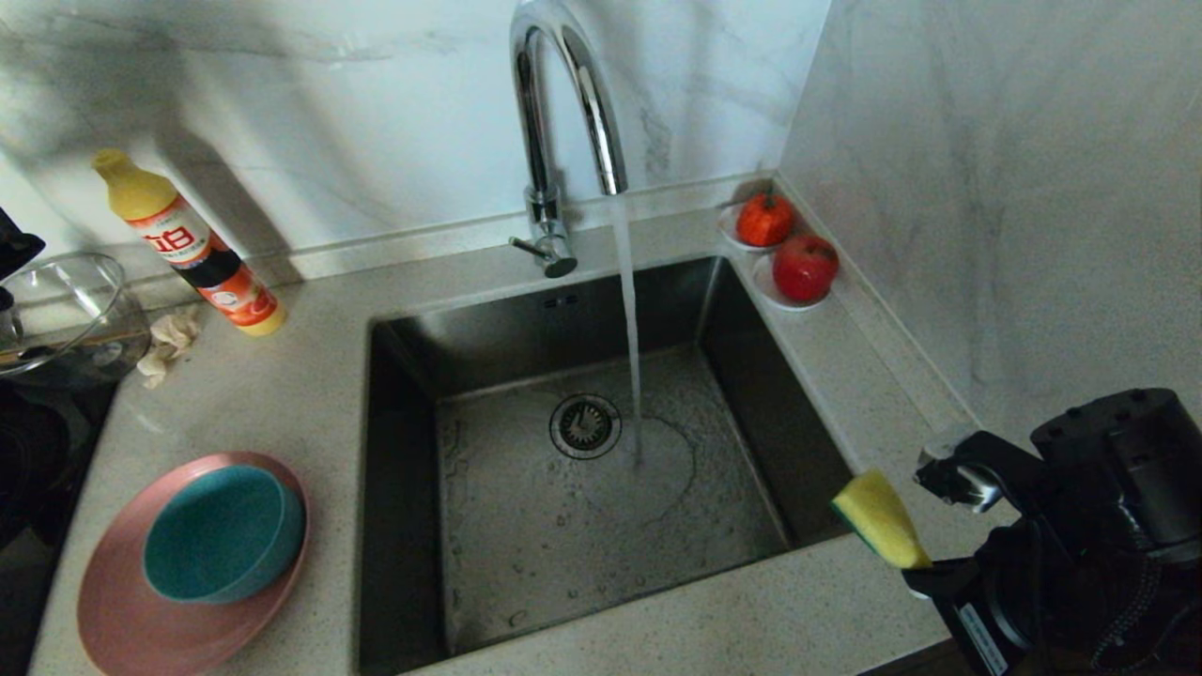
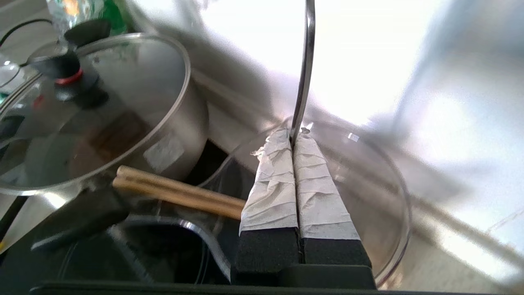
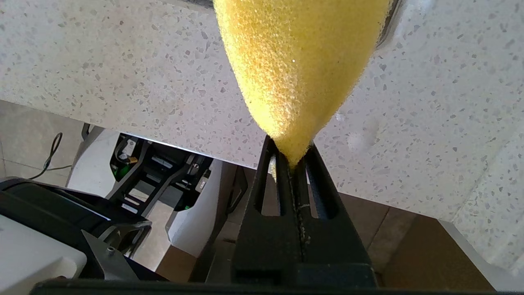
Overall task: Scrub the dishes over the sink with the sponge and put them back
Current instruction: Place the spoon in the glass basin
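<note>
My right gripper (image 1: pixel 925 568) hovers over the counter at the sink's near right corner, shut on the yellow sponge (image 1: pixel 881 518), whose foam (image 3: pixel 299 61) bulges out past the jaws (image 3: pixel 292 157). In the left wrist view my left gripper (image 2: pixel 295 135) is shut on the thin handle of the silver spoon (image 2: pixel 305 61), above the clear glass bowl (image 2: pixel 380 196). The spoon's head is out of view. The teal bowl (image 1: pixel 221 535) sits inside the pink plate (image 1: pixel 141 620) on the counter left of the sink (image 1: pixel 526 545). Water runs from the chrome tap (image 1: pixel 563 94) into the basin.
A detergent bottle (image 1: pixel 192 246), a beige cloth scrap (image 1: pixel 169 343) and the glass bowl (image 1: pixel 61 314) stand at the back left. Two saucers with red fruit (image 1: pixel 789 249) sit in the back right corner. A lidded pot (image 2: pixel 94 110) stands beside the glass bowl, and wooden chopsticks rest in the bowl.
</note>
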Motion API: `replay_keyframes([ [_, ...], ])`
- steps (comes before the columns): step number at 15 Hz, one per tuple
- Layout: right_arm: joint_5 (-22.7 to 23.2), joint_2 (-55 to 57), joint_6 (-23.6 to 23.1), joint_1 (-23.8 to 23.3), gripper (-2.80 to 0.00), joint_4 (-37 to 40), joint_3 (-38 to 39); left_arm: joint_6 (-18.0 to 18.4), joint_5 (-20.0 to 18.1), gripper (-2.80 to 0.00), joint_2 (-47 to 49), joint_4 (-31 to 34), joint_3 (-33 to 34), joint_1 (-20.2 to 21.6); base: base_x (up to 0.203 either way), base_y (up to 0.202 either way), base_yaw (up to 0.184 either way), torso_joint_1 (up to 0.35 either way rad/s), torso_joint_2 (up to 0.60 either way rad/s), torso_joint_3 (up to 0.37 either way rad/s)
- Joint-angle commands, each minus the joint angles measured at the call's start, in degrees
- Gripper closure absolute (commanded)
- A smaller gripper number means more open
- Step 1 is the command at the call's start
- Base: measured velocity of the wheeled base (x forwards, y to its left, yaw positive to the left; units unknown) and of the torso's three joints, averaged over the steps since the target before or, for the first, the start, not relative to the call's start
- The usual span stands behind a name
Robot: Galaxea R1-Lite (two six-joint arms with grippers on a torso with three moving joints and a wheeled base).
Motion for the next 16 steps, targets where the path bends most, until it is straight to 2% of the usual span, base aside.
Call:
replay_keyframes([
  [1, 0.0, 0.2, -0.1, 0.1, 0.00, 0.0, -0.2, -0.1, 0.1, 0.00, 1.4, -0.6, -1.9, 0.0, 0.000, 0.000, 0.000, 0.000, 0.00, 0.000],
  [8, 0.0, 0.9, -0.1, 0.1, 0.00, 0.0, -0.5, -0.1, -0.4, 0.00, 5.2, -0.7, -5.0, -0.1, 0.000, 0.000, 0.000, 0.000, 0.00, 0.000],
  [9, 0.0, 0.9, -0.1, 0.1, 0.00, 0.0, -0.6, 0.1, -0.4, -2.80, 5.4, -0.5, -5.3, -0.1, 0.000, 0.000, 0.000, 0.000, 0.00, 0.000],
  [16, 0.0, 0.5, -0.1, 0.1, 0.00, 0.0, -0.7, 0.2, -3.5, -2.80, 2.4, 0.0, -7.0, -0.5, 0.000, 0.000, 0.000, 0.000, 0.00, 0.000],
])
